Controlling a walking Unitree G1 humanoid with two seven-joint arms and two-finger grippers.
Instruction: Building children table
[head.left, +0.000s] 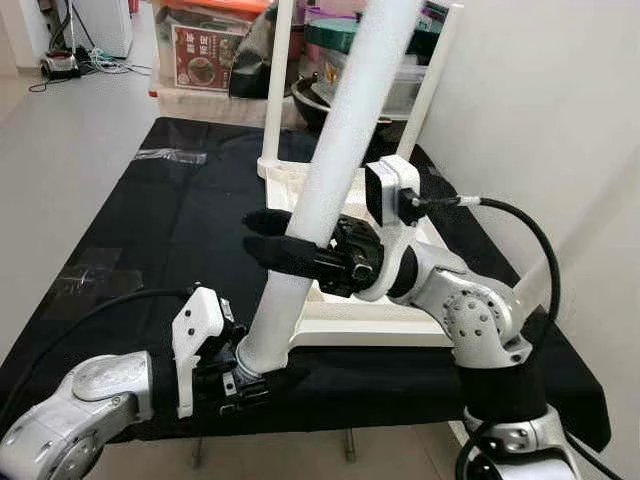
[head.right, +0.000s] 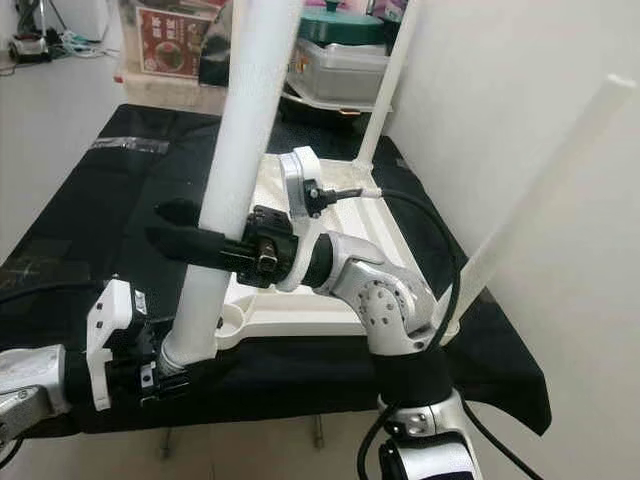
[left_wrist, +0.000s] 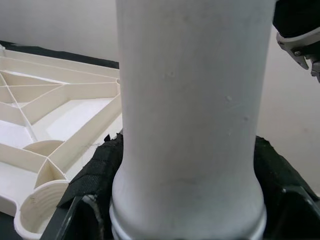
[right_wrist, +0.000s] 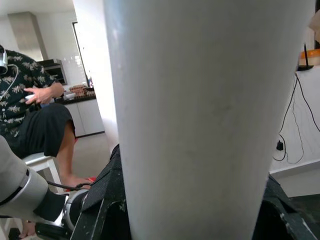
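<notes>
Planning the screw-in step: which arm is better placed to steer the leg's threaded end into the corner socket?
Left. The left gripper clamps the white leg at its threaded end, beside the empty socket of the upturned tabletop; the right gripper grips mid-shaft.

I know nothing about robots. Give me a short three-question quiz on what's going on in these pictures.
1. True or false: both tools are closed on the same white table leg.
2. Which tool holds the leg lower, near its threaded end: A) left tool B) right tool?
3. Fill in: the upturned white tabletop lies on a ______ cloth.

Key: 1 true; 2 A; 3 black.
</notes>
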